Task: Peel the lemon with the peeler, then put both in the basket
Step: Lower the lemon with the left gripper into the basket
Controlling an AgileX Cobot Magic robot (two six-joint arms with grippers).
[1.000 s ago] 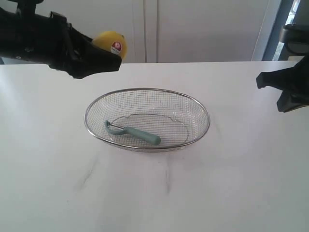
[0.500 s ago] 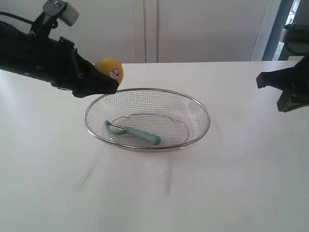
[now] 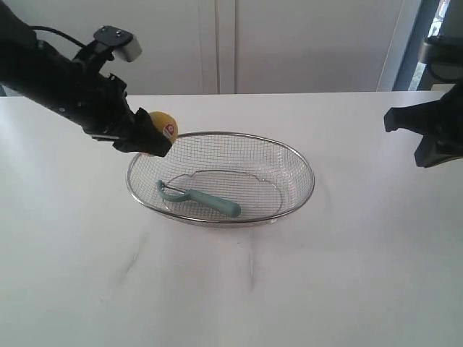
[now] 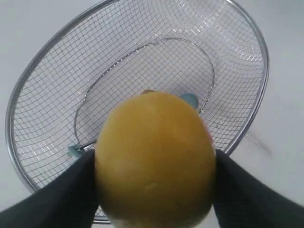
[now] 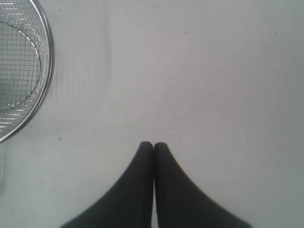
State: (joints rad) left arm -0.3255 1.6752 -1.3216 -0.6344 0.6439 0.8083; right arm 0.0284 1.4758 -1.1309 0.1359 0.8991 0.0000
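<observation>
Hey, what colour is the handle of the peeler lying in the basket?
The peeler has a dull teal-green handle, clearest in the exterior view.

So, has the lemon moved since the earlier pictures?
Yes. Held in the left gripper, the lemon has come down, from well above the basket to close by its left rim.

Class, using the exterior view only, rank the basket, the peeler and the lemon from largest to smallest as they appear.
1. basket, clearly the largest
2. peeler, longer than the visible lemon
3. lemon, smallest as seen, but partly hidden, so this rank is less sure
</observation>
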